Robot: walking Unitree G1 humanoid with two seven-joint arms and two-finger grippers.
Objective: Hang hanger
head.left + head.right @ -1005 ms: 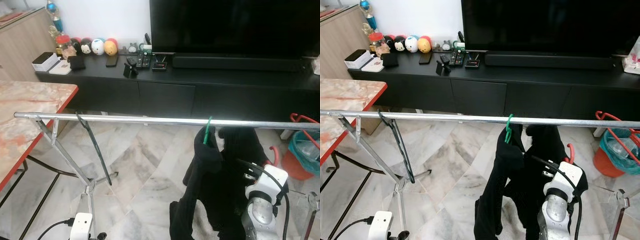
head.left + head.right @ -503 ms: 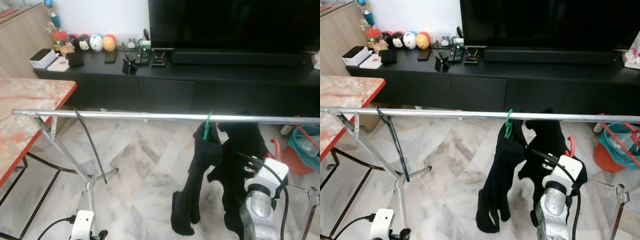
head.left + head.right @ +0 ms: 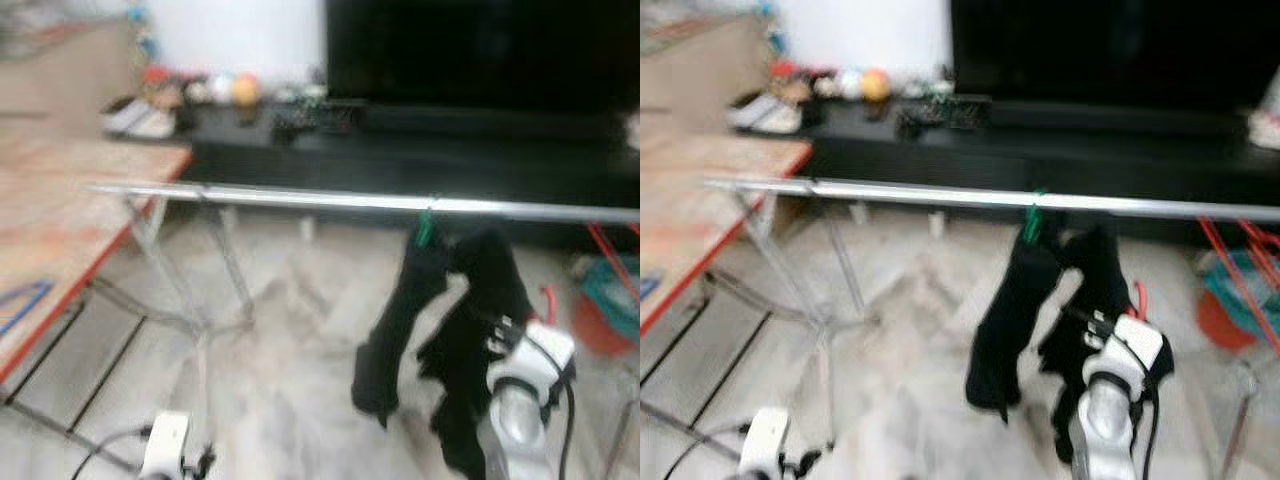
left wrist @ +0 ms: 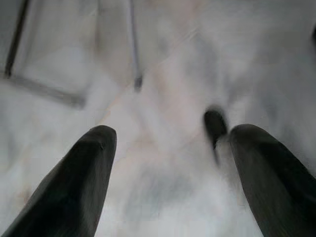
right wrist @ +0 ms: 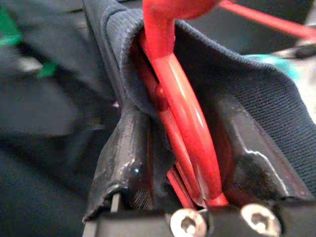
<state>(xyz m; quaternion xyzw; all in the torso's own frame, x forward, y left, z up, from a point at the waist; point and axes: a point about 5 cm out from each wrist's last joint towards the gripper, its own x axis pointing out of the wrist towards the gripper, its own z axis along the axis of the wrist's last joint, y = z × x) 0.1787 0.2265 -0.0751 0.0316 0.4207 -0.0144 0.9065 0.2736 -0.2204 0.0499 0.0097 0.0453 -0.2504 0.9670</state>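
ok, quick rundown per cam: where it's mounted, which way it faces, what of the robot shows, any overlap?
Left eye: head, forward and down; metal rail, black garment, green hanger, right arm at lower right.
Right eye: same head stereo pair, same scene shifted slightly; both blurred.
Left wrist: along the left end effector, fingers apart, over marble floor.
Right wrist: along the right end effector, closed on a red hanger wrapped in dark cloth.
Shared: garment and green hanger in eye views and right wrist.

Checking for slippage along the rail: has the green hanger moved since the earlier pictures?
Not noticeably. The views are blurred and the camera has shifted; the green hanger hangs on the metal rail, beside the black garment, much as before.
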